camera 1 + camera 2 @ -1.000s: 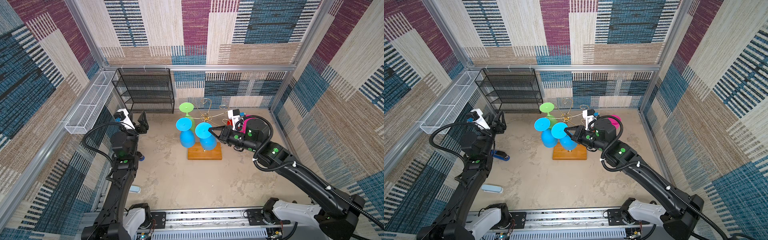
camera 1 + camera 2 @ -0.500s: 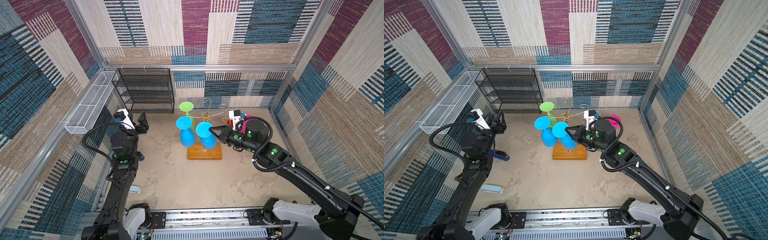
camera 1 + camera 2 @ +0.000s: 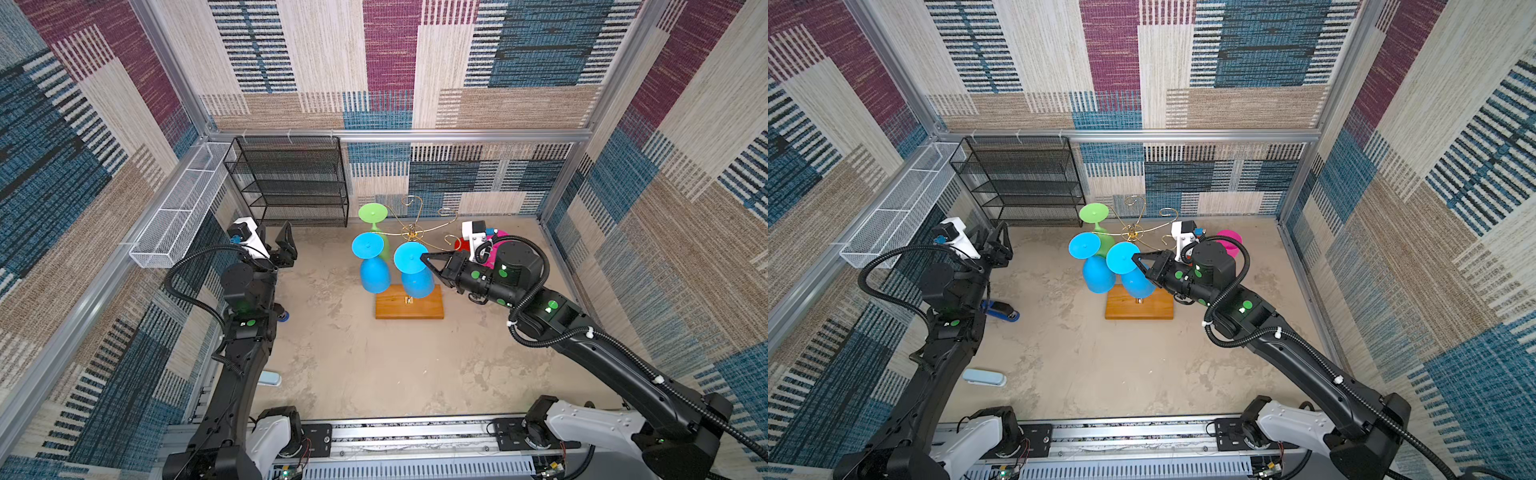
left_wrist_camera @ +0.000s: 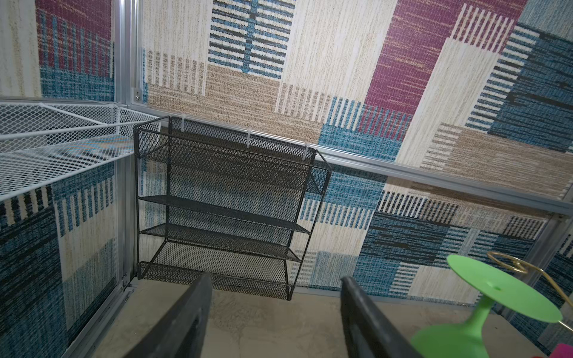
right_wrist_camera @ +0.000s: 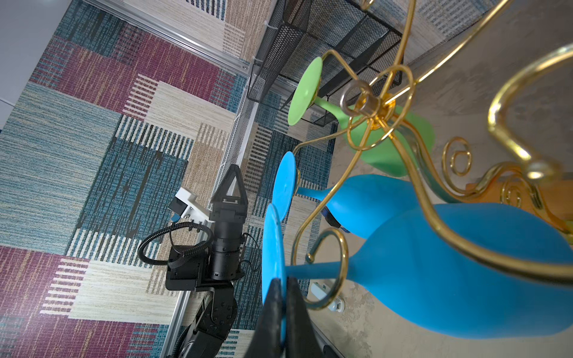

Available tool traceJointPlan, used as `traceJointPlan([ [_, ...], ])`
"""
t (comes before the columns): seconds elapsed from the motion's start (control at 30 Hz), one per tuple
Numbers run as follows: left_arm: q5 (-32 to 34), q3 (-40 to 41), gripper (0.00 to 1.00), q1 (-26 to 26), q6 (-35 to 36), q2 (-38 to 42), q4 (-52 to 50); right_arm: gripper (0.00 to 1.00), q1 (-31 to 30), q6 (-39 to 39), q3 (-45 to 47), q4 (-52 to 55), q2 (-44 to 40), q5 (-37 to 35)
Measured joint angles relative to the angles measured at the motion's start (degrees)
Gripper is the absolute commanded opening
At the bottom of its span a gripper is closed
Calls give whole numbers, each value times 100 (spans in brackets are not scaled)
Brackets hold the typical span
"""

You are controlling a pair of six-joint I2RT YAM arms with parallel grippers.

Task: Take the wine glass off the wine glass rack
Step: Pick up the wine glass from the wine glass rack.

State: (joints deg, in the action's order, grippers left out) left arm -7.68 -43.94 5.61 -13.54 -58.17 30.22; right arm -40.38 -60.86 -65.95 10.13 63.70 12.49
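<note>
Above the sandy surface [image 3: 353, 361], the right pincer [image 3: 424, 259] pinches the foot of the blue wine glass [image 3: 417, 284] hanging on the wine glass rack [image 3: 411, 234], the left pincer [image 3: 275, 239] gapes idle, and next its stem likely needs sliding clear of the scroll.

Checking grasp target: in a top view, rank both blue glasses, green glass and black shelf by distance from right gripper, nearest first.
1. Near blue glass, foot in the right gripper.
2. Far blue glass, to its left.
3. Green glass, farther back.
4. Black shelf, back wall.
</note>
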Motion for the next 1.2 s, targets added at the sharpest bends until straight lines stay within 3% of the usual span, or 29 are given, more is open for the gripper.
traceJointPlan([
  [0.13, -2, 26, 70, 0, 2, -68, 26, 0, -2, 7, -164, 63, -15, 61],
  [0.23, -24, 160, 91, 4, 4, -96, 205, 0, -2, 4, -223, 101, -4, 136],
  [1.2, -315, 400, 92, 4, 70, -374, 986, 0, 0, -33, -957, 1340, 417, 944],
])
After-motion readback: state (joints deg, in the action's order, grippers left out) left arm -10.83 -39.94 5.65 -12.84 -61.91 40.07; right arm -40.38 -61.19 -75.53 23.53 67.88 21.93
